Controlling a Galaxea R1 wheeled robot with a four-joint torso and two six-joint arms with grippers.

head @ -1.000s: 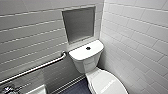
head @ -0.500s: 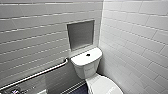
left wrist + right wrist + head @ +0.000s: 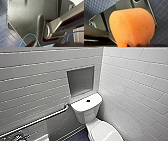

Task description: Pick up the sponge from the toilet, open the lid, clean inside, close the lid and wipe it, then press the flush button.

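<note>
Right gripper [image 3: 138, 45] apparently clamped on sponge [image 3: 132, 27], contact blurred; pad light, soft, squashy, likely best gripped across its narrow width, squeezed firmly.

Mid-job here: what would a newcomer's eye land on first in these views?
The bright orange sponge, looming large in the right wrist view over dark blue floor tiles. Next, the white toilet in the corner of the white-tiled walls in the head view, its lid down, with a grey recessed niche above the tank.
</note>
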